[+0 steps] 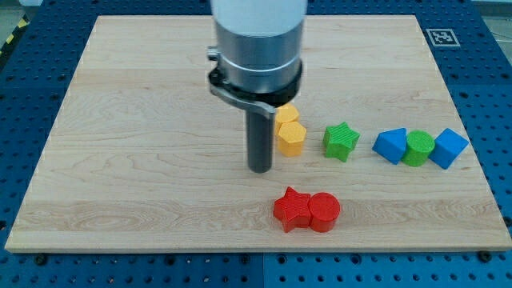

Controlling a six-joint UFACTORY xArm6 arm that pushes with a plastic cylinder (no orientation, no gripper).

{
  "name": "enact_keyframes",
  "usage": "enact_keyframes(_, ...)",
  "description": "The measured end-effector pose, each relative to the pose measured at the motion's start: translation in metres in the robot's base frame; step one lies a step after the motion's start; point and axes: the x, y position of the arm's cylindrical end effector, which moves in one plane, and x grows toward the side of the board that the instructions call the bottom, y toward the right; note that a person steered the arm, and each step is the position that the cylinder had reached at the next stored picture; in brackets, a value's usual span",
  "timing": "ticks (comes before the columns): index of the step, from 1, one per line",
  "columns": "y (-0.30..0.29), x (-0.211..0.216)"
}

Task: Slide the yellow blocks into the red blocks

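On the wooden board [120, 120], my tip [260, 170] grasps nothing, resting just at 9 o'clock of the 2 yellow blocks [290, 136]; the rear one looks partly hidden. Red star [292, 210] and red cylinder [325, 212] touch, at 6 o'clock of the yellows, apart.

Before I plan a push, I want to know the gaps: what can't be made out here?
- Upper yellow block, camera view: partly behind the arm's housing; shape unclear.
- Arm above the housing: cut off by the view's top.
- Marker at top right: too small to read.

My tip shows, left of the yellow hexagonal block.
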Motion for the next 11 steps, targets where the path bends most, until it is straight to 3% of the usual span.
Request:
enact_keyframes(2, 0.024, 0.000)
enact_keyframes(3, 0.019, 0.000)
enact_keyframes(4, -0.022, -0.009)
enact_keyframes(6, -0.026, -0.018)
enact_keyframes(8, -0.044, -0.095)
enact_keyframes(9, -0.021, -0.121)
enact_keyframes(11, 0.023, -0.112)
